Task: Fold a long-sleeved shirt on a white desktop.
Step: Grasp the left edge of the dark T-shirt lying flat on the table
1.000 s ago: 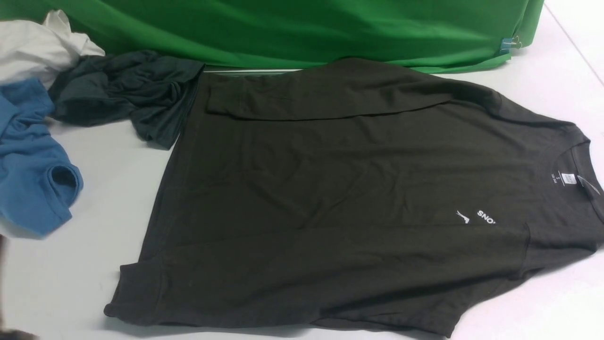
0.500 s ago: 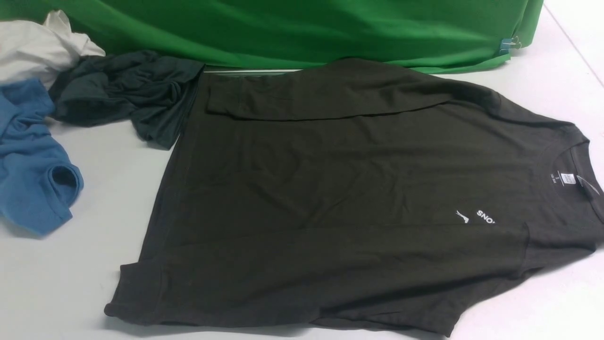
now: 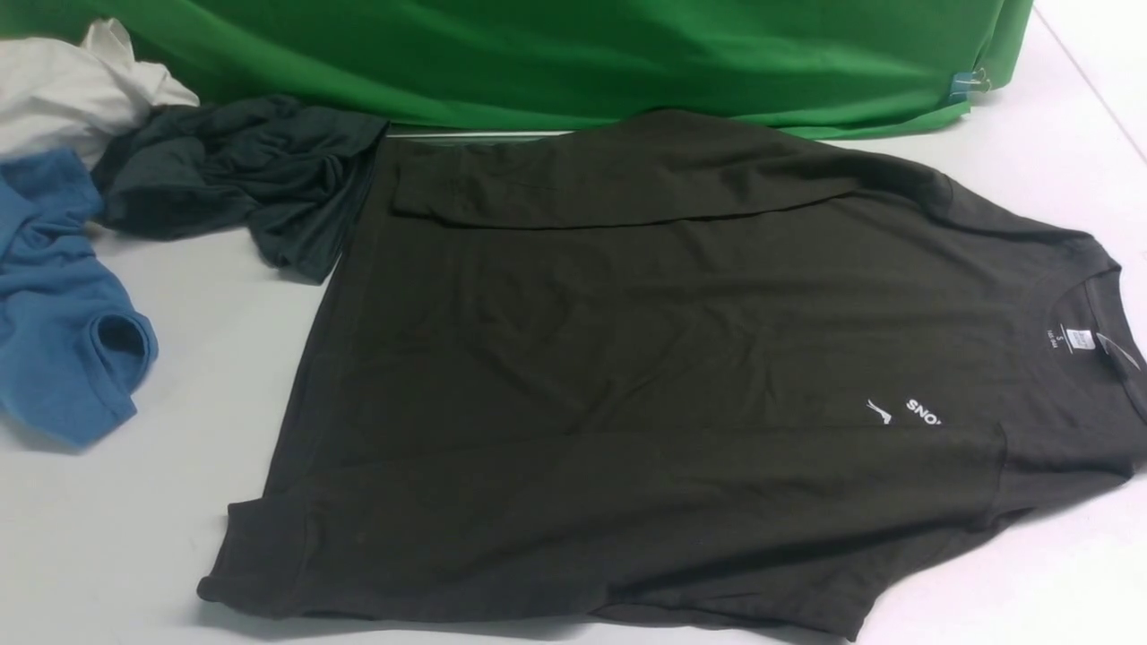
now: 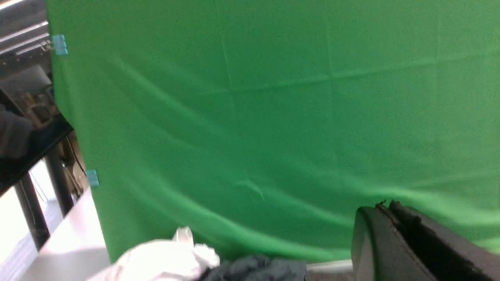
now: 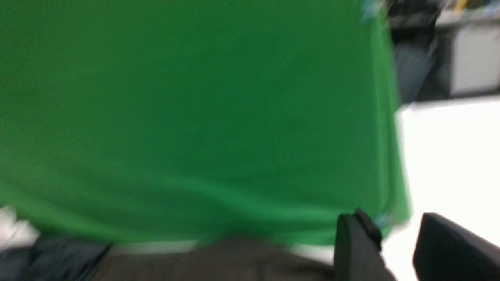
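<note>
Long-sleeved shirt (image 3: 663, 376) spread on white desktop (image 3: 206, 385), left fingers (image 4: 384, 218) clenched empty, right fingers (image 5: 359, 242) parted and empty — both clear of it

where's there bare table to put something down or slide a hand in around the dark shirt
Bare table lies near left, between the blue garment and the shirt, and far right, between the green backdrop and its collar. Far left is crowded: white garment and charcoal garment bunch there, the charcoal one meeting the shirt.
</note>
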### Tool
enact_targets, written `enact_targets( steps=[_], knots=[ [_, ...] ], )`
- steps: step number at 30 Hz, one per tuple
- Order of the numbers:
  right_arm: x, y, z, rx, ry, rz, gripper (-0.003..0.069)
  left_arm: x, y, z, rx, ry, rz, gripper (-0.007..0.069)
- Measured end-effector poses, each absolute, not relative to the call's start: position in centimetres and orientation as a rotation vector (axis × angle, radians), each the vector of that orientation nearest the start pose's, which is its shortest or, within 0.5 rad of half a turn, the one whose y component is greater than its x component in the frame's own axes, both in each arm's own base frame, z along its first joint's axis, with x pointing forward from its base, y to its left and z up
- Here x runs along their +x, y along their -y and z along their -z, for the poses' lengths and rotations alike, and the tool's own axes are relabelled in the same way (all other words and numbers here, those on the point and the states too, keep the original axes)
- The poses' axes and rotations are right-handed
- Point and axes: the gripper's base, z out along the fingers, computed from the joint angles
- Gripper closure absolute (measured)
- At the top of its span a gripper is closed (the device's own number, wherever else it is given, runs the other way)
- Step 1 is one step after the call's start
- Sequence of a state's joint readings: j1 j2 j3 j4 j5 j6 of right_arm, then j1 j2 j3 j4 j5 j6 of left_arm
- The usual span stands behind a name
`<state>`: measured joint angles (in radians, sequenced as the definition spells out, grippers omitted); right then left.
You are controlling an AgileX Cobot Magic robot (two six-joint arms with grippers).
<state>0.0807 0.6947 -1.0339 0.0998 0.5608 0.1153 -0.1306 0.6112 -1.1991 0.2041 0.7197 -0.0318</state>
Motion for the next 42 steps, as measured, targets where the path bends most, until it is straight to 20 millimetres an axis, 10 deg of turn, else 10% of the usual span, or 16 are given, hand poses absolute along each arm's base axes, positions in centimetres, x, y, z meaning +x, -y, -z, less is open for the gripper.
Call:
enact_targets(
  steps=[9, 18, 25, 33, 42],
  knots=[
    [12.1, -4.5, -36.9, -0.128, -2.053, -0.424, 0.0412, 9.7, 0.9, -39.8, 0.060, -2.173, 0.052, 0.0606],
    [11.6, -6.1, -35.8, -0.235, -2.102, -0.512, 0.0412, 13.4, 2.7, -29.5, -0.003, -2.671, 0.167, 0.0552],
    [11.6, -6.1, -35.8, -0.241, -2.102, -0.517, 0.0412, 17.1, 1.8, -27.0, 0.011, -2.767, 0.000, 0.0499],
    [11.5, -6.2, -35.7, -0.241, -2.122, -0.525, 0.0412, 19.9, -0.9, -23.4, -0.358, -2.907, 0.358, 0.0460],
    [11.5, -6.2, -35.9, -0.231, -2.100, -0.540, 0.0412, 20.0, -1.8, -22.1, -0.485, -2.903, 0.335, 0.0178]
  ],
)
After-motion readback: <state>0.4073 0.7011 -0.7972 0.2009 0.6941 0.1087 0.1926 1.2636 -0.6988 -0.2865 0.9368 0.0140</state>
